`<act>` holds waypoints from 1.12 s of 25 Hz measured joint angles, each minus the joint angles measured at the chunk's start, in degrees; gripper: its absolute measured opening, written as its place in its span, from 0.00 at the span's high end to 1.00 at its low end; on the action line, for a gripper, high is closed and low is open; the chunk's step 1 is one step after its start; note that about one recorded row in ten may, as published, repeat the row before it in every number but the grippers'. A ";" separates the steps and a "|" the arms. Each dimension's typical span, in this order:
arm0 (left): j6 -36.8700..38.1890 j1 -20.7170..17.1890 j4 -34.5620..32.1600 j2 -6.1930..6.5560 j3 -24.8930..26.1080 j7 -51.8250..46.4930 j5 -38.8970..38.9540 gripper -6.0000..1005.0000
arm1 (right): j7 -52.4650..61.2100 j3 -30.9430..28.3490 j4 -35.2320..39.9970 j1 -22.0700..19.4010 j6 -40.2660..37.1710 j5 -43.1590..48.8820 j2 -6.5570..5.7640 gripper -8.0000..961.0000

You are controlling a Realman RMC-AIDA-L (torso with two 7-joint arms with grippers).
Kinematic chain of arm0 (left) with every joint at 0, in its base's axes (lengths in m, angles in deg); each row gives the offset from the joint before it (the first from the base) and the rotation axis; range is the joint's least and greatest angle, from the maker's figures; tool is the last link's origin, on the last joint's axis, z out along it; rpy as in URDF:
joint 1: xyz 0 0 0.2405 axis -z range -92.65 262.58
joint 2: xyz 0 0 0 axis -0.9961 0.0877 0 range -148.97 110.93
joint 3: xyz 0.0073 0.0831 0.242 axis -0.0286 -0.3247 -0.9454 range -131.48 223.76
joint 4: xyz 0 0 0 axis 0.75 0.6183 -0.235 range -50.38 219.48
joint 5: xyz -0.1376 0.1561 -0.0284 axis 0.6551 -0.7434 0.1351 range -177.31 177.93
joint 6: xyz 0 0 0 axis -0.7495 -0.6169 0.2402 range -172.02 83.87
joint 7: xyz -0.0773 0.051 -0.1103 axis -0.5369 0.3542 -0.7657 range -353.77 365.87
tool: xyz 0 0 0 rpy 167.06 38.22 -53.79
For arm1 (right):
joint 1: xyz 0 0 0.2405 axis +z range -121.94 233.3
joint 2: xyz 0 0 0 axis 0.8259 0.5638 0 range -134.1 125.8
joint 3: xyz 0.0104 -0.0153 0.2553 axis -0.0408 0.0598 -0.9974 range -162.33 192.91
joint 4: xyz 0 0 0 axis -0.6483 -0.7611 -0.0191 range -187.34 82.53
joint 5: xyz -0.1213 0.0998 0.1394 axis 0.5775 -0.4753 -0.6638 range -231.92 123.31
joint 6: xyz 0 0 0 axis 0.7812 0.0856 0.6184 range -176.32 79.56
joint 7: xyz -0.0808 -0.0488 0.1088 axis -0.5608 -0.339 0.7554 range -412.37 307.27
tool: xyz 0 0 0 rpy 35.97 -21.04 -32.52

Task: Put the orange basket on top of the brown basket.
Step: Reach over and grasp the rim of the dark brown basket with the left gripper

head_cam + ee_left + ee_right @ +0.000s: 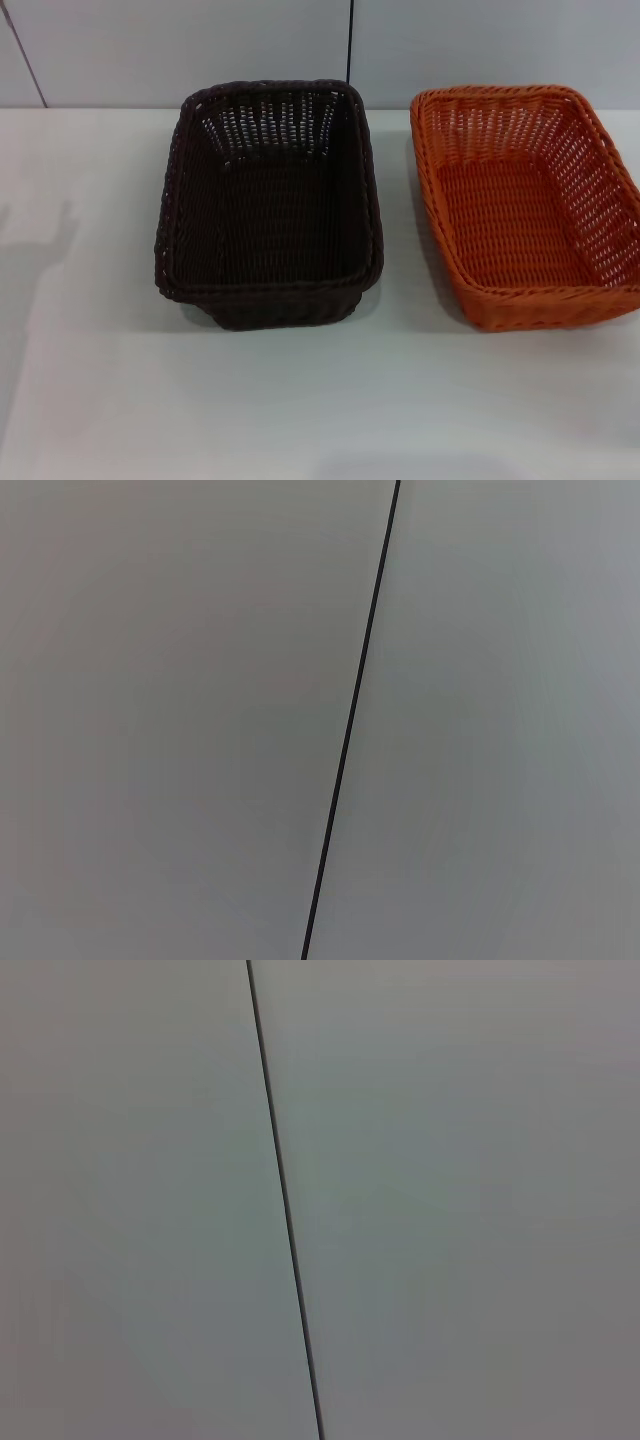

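The brown basket [268, 205] stands empty on the white table [300, 400], a little left of the middle in the head view. The orange basket [527, 205] stands empty on the table to its right, a gap apart from it and reaching the view's right edge. Neither gripper shows in any view. Both wrist views show only a plain grey wall with a dark seam [350, 720], which also shows in the right wrist view [285, 1200].
A grey panelled wall [200, 50] with a vertical seam stands behind the table's far edge. Bare white tabletop lies in front of both baskets and to the left of the brown one.
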 joint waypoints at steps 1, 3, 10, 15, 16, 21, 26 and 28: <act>0.00 0.02 0.00 0.00 0.00 0.00 0.00 0.17 | 0.00 0.00 0.00 0.00 0.00 0.00 0.00 0.25; 0.01 0.02 0.00 0.00 0.00 0.00 0.00 0.17 | 0.00 -0.04 0.00 0.00 0.00 0.00 0.00 0.25; 0.12 0.13 0.00 0.00 0.00 0.00 0.00 0.17 | 0.00 -0.09 0.00 0.10 0.00 0.00 0.00 0.25; 0.12 0.13 0.00 0.00 0.00 0.00 0.00 0.17 | 0.00 -0.17 0.01 0.25 0.04 0.00 -0.04 0.25; 0.12 0.13 0.00 0.00 0.00 0.00 0.00 0.17 | 0.00 -0.17 0.00 0.26 0.05 0.00 -0.06 0.25; 0.10 0.13 0.00 0.00 0.00 0.00 0.00 0.17 | -0.01 -0.18 0.00 0.26 0.08 0.00 -0.09 0.25; 0.03 0.13 0.00 0.00 0.00 0.00 0.00 0.17 | -0.01 -0.18 0.00 0.24 0.10 0.00 -0.09 0.25; -0.04 0.13 0.00 0.03 0.00 0.00 0.00 0.17 | 0.00 -0.18 0.00 0.19 0.06 0.00 -0.09 0.25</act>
